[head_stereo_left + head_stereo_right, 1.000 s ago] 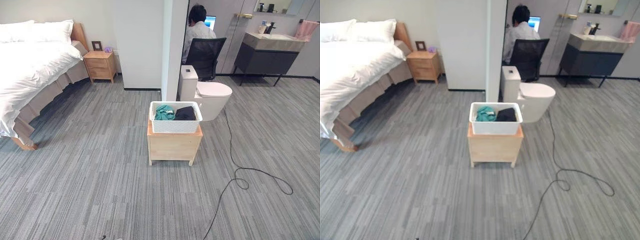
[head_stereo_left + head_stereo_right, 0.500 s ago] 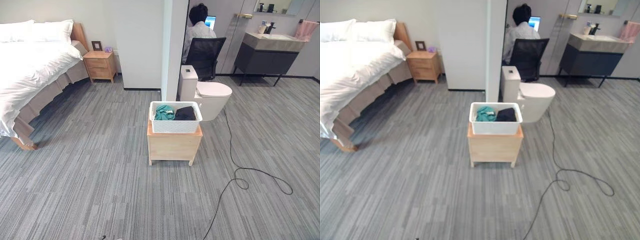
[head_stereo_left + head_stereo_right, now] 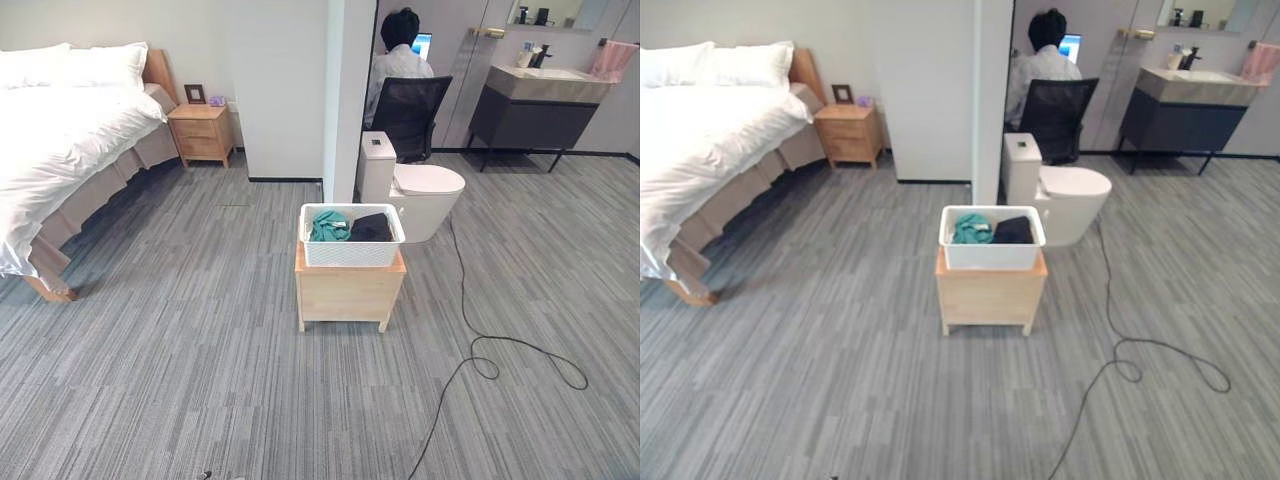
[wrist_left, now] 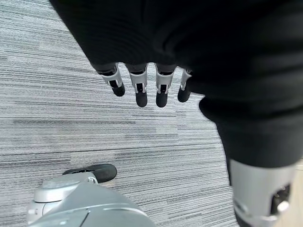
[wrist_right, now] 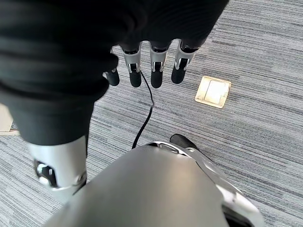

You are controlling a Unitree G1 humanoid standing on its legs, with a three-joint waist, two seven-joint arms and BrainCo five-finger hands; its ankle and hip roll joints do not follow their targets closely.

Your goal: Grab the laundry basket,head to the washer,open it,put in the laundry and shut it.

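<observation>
Both hands hung empty over the carpet, left hand (image 4: 147, 87) and right hand (image 5: 151, 66) with fingers relaxed. The laundry basket (image 3: 351, 236) sat mid-frame on a wooden stand (image 3: 348, 291).

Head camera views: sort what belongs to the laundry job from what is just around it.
Job:
laundry basket, white, on the wooden stool
teal garment and black garment inside it
left hand, empty
right hand, empty

Just around:
wooden stool
bed
nightstand
toilet
person in an office chair
vanity
</observation>
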